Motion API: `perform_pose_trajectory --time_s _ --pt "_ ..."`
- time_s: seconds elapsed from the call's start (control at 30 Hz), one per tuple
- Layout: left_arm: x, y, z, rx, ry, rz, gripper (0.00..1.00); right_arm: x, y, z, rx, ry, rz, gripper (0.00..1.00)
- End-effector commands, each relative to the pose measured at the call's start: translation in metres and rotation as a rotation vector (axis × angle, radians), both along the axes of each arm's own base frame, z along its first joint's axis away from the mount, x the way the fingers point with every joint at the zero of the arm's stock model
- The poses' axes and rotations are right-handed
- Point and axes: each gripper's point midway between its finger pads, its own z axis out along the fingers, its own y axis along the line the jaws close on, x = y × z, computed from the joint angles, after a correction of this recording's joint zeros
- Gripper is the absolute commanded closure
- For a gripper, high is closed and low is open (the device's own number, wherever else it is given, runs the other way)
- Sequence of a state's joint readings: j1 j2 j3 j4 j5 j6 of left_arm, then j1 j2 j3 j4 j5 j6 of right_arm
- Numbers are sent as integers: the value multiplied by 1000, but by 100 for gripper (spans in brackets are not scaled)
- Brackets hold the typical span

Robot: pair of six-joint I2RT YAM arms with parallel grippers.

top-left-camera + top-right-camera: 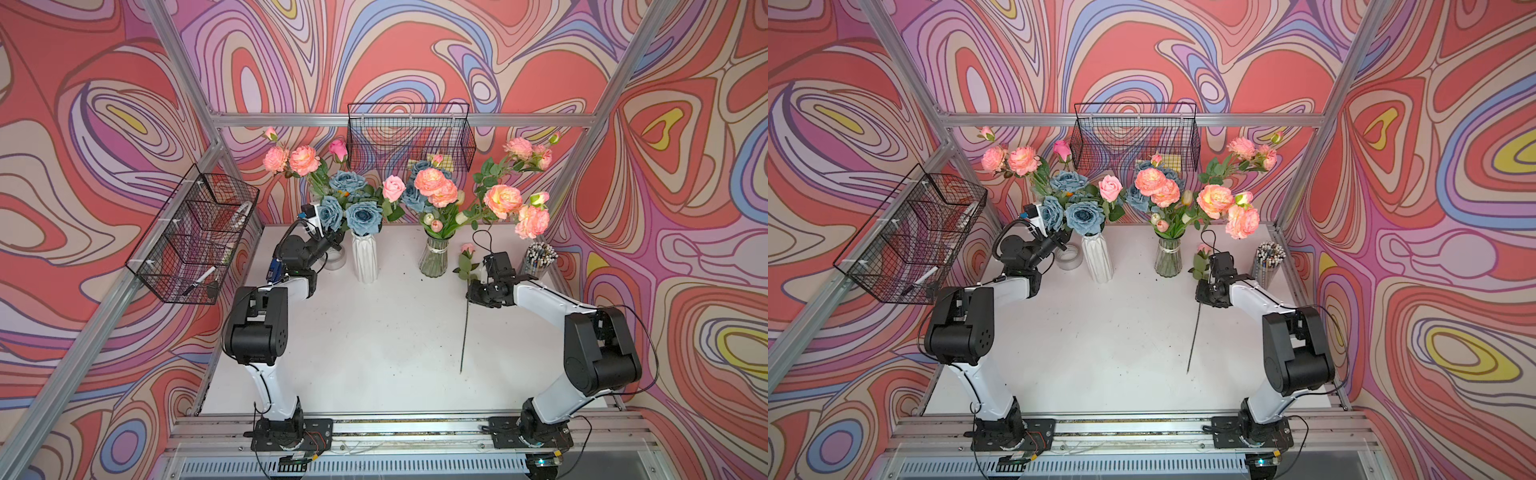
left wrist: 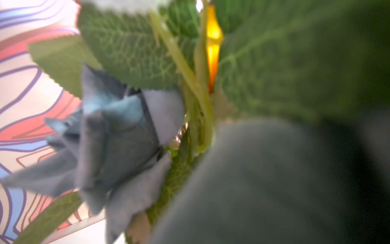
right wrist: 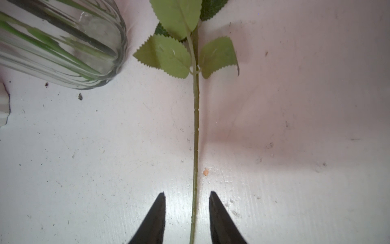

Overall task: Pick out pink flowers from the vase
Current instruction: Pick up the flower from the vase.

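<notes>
Peach-pink blooms and pink roses [image 1: 434, 187] stand in a glass vase [image 1: 434, 259] at the back right, seen in both top views. More pink flowers [image 1: 303, 160] rise behind the dusty-blue roses [image 1: 363, 216] over the white vase [image 1: 365, 259]. One pink flower [image 1: 467, 249] lies flat on the table, its long stem [image 3: 196, 126] running between the fingers of my right gripper [image 3: 187, 196], which is open and not touching it. My left gripper [image 1: 334, 241] is pushed in among the stems under the blue roses. Its jaws are hidden by blurred petals and leaves [image 2: 126, 52].
A small clear jar [image 1: 336, 259] sits by the left gripper. A cup of pens [image 1: 538, 257] stands at the back right. Black wire baskets hang on the back wall [image 1: 409, 137] and the left frame [image 1: 195, 241]. The glass vase's base [image 3: 63, 42] is close beside the right gripper.
</notes>
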State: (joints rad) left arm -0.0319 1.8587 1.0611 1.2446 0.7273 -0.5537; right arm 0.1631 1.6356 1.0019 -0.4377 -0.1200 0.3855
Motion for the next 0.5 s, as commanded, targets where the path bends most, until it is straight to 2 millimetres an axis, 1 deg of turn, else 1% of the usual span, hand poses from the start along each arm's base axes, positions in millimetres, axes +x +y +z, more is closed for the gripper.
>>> perform_pose_trajectory --time_s 0.0,0.3,0.47 --pt "-25 2 54 -23 -148 3 96 0 1 9 2 -36 9 63" --pt "-38 4 84 -25 -198 17 96 2 2 19 4 -69 23 63" --pt "-44 6 99 18 -218 54 96 2 1 26 0 -90 27 62"
